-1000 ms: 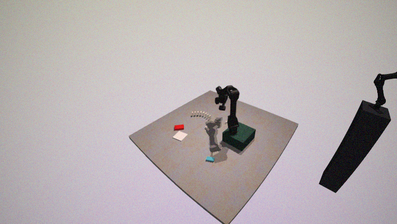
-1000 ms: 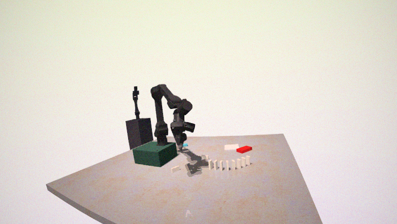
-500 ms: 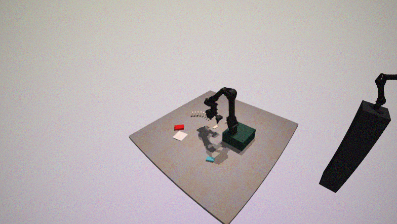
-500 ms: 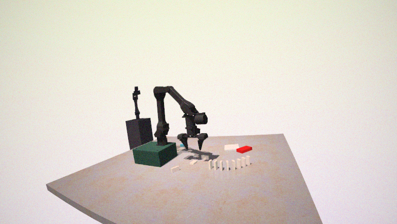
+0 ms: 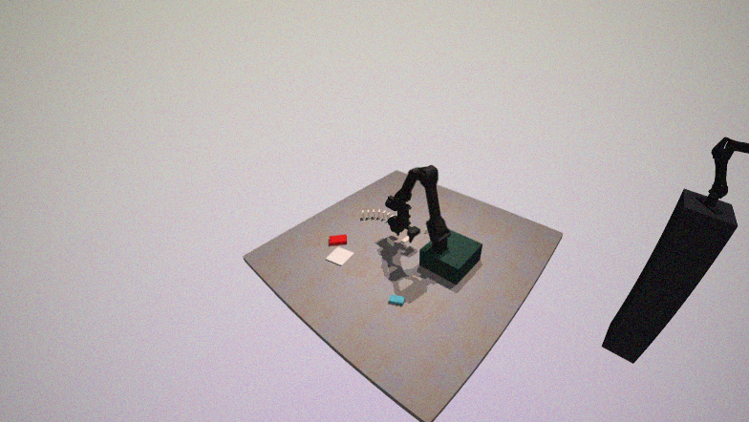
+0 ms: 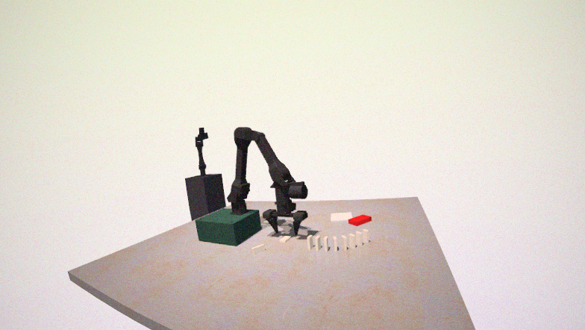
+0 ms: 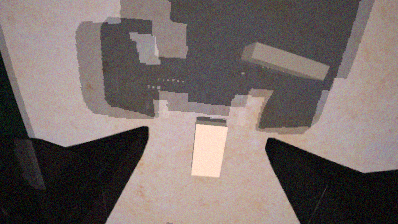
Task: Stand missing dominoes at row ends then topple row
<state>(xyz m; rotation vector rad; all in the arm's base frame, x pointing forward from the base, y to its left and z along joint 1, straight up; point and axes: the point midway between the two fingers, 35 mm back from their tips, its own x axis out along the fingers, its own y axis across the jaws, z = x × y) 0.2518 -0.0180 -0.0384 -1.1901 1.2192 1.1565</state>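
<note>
My gripper is open and points down, low over the table. A cream domino lies flat below and between the spread fingertips, untouched. A second loose domino lies in the arm's shadow, beyond the fingers in the wrist view. A third loose domino lies near the base in the exterior view. A curved row of several standing dominoes stands beside the gripper. In the top view the arm partly hides one end of the row.
A red block and a flat white tile lie beyond the row in the exterior view. A cyan block lies nearer the top camera. The arm stands on a green base.
</note>
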